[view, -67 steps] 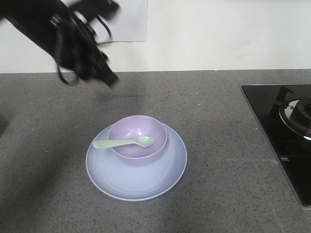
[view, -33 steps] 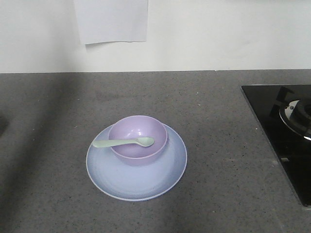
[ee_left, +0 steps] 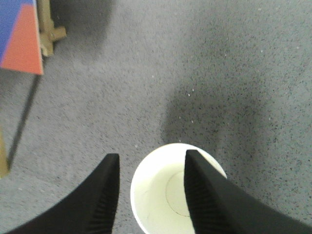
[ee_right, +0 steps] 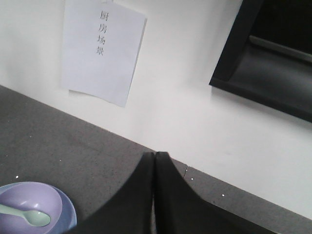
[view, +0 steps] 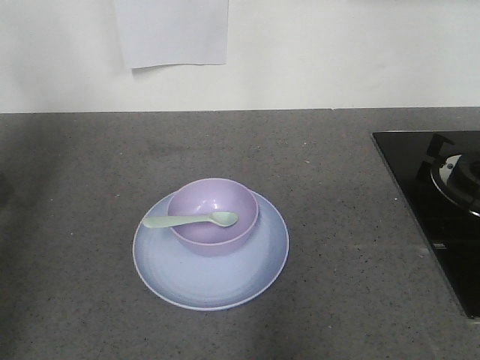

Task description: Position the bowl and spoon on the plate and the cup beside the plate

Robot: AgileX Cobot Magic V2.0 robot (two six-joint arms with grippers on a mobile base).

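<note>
In the front view the lavender bowl [view: 213,212] sits on the back part of the pale blue plate [view: 210,276]. The mint spoon [view: 190,220] lies across the bowl, head inside and handle over the left rim. Both arms are out of that view. In the left wrist view my left gripper [ee_left: 150,155] is open well above the white-inside cup [ee_left: 161,195]; one finger is over its inside, the other outside its left rim. My right gripper [ee_right: 155,154] is shut and empty, raised above the counter, with bowl [ee_right: 29,207], spoon [ee_right: 29,216] and plate [ee_right: 69,210] at lower left.
A black hob [view: 439,202] with a burner fills the counter's right side. A paper sheet [view: 172,31] hangs on the white wall behind. An orange and blue board [ee_left: 19,39] on a wooden stand sits far left of the cup. A dark framed panel [ee_right: 273,53] hangs upper right.
The left arm, at the upper left of the front view a second ago, has moved out of that view. Plate, bowl and spoon have not moved.
</note>
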